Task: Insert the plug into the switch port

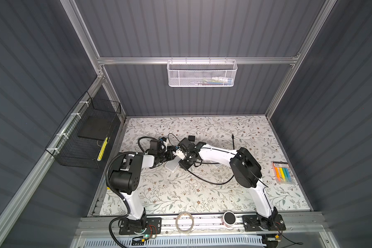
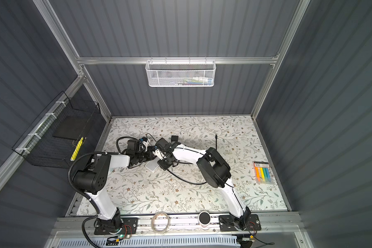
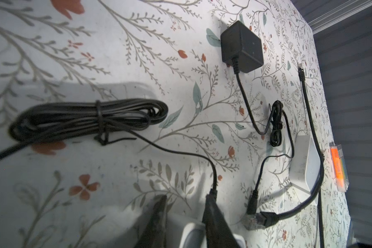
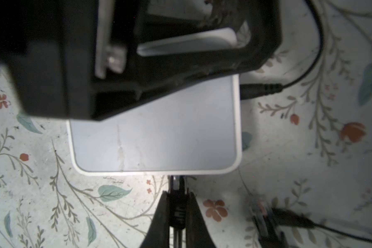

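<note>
Two things are gripped: the switch (image 4: 155, 128) is held tight by the left gripper (image 3: 186, 198), the plug (image 4: 177, 185) by the right gripper (image 4: 178, 194).

No legible text anywhere

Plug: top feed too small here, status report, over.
Left end effector clamps switch. Right end effector shut on plug. Plug tip at switch edge, seating unclear. Nothing between them.

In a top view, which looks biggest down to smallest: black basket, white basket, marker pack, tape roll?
1. black basket
2. white basket
3. marker pack and tape roll: they look about alike, so I won't rank one above the other.
</note>
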Robot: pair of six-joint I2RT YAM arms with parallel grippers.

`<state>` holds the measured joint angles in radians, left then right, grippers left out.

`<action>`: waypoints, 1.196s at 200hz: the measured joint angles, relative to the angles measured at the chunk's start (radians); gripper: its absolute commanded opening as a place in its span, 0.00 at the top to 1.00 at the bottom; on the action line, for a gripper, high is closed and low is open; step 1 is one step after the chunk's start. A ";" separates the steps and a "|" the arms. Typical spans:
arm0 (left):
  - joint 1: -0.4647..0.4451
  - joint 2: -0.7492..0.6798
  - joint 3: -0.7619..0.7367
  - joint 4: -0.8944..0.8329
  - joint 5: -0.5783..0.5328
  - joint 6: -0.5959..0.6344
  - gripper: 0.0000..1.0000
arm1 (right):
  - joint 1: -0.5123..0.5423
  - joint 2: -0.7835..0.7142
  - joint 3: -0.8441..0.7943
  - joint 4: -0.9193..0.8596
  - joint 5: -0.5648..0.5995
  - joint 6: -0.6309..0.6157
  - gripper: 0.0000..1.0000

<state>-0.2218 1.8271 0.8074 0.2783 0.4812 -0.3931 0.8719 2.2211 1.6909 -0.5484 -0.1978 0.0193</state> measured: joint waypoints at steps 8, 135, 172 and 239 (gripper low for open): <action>-0.001 0.002 0.000 0.006 0.000 -0.003 0.71 | -0.002 0.000 0.000 0.000 0.000 -0.006 1.00; -0.031 0.008 0.051 -0.054 -0.016 0.017 0.50 | -0.025 -0.044 -0.117 0.131 0.004 -0.046 1.00; -0.045 0.006 0.071 -0.084 -0.017 0.020 0.44 | -0.025 -0.100 -0.226 0.246 0.023 -0.034 1.00; -0.024 -0.052 0.073 -0.215 -0.042 0.039 0.36 | -0.010 -0.115 -0.258 0.312 0.010 -0.027 1.00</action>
<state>-0.2462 1.7748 0.8806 0.0635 0.4393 -0.3542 0.8623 2.1059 1.4326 -0.2363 -0.1875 -0.0078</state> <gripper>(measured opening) 0.625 0.124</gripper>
